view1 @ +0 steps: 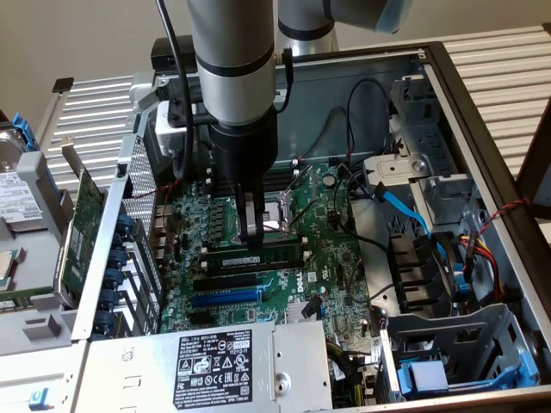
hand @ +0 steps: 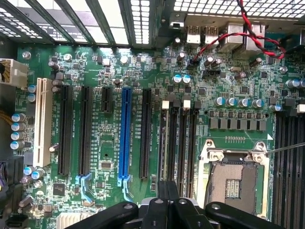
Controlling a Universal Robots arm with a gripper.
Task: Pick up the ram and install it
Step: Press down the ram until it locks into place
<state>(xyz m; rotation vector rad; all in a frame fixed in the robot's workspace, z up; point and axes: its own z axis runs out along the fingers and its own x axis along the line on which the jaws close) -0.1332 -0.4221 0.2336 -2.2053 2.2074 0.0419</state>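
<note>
The ram (view1: 258, 256), a long dark-green stick with a white label strip, stands on edge in a memory slot of the motherboard (view1: 207, 225), just in front of the CPU socket (view1: 280, 215). My gripper (view1: 251, 239) comes straight down over the stick's middle with its two fingers pressed together. The tips are at the stick's top edge; I cannot tell whether they touch it. In the wrist view my gripper (hand: 167, 188) is shut over the near end of the black memory slots (hand: 183, 143), beside the CPU socket (hand: 233, 179).
A green expansion card (view1: 82, 232) leans outside the case at the exterior view's left, near a hard drive (view1: 17, 198). The power supply (view1: 215, 361) lies in front. Blue cable (view1: 405, 206) and drive cages stand to the right. Black and blue card slots (hand: 126, 133) flank the memory slots.
</note>
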